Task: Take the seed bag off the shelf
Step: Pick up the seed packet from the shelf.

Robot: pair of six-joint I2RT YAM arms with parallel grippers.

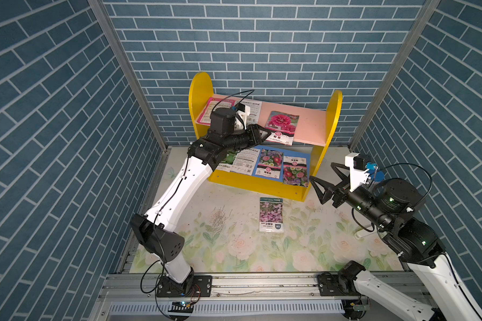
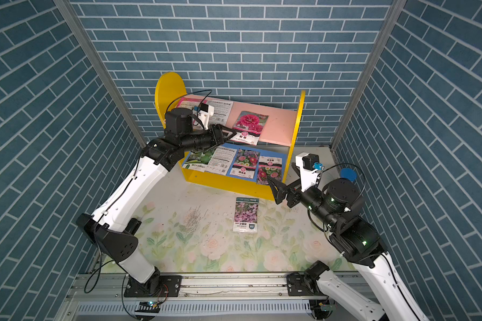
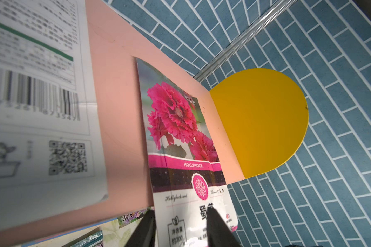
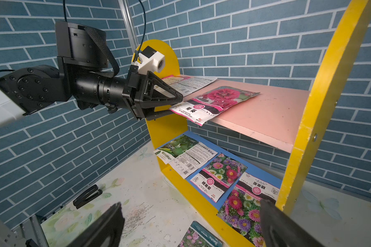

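Reaching in at the front of the shelf (image 1: 199, 91) with the left claw (image 4: 174, 104). Set half closed around the near edge of the seed bag (image 4: 219, 100), the one with the big pink flower: one finger above the edge, one finger under it. Cannot tell from any view if squeezing it yet or only around it. Seen from the left wrist too, with the bag's white end right between the two black fingers (image 3: 217, 226).

Lying flat on the pink top board (image 1: 309, 122), straight out past the claw tips, with only the near end poking over the front edge into the claw. Not lifted. Not pulled out. So not off the shelf yet.

Beside the claw on the same board, a white bag (image 3: 36, 96) with small print. Under the claw, on the blue bottom board (image 1: 295, 154), more bags in a row. Down on the table (image 1: 234, 250), well away from the claw, a purple flower bag (image 1: 272, 214) lying alone.

Held wide open and empty, the right claw (image 1: 322, 173), near the other yellow side of the shelf and well apart from the left claw.

Done, by the look of it: getting to the bag and around its edge. Left to do: squeeze tight, slide the bag out toward the front, carry it clear of the shelf. Need to pinch only this one bag and pull slow, so as not to let it slip.
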